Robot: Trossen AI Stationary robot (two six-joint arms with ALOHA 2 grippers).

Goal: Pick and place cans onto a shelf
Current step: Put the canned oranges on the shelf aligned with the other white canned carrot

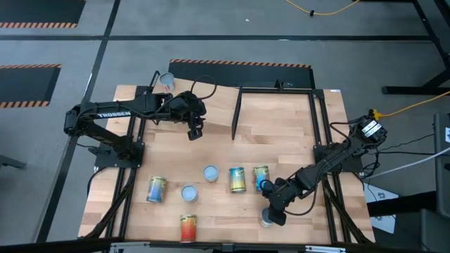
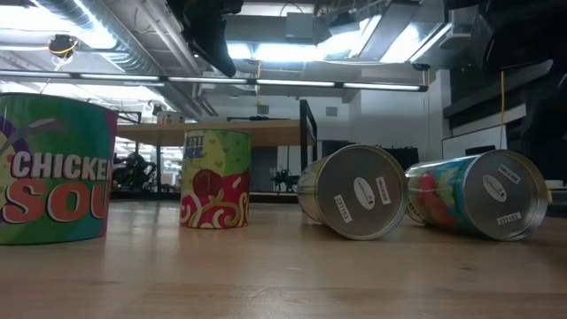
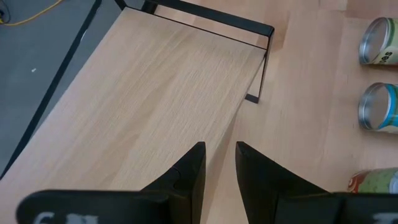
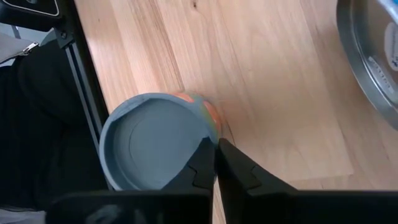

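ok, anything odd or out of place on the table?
Yes. The right gripper has shut beside a can, its fingers pinched together at the rim with nothing between them. Several cans lie on their sides, and one can sits off the table's far-left corner.

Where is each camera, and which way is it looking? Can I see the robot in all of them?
High view: above the table, looking straight down; both arms show, left pincer and right pincer.
Low view: at tabletop height, looking level across the cans; a dark arm part hangs at the top.
Left wrist view: on the left arm, facing the shelf; its own open fingers show.
Right wrist view: on the right arm, facing an orange can; its shut fingers show.
Shared: high and right wrist views both show that orange can.
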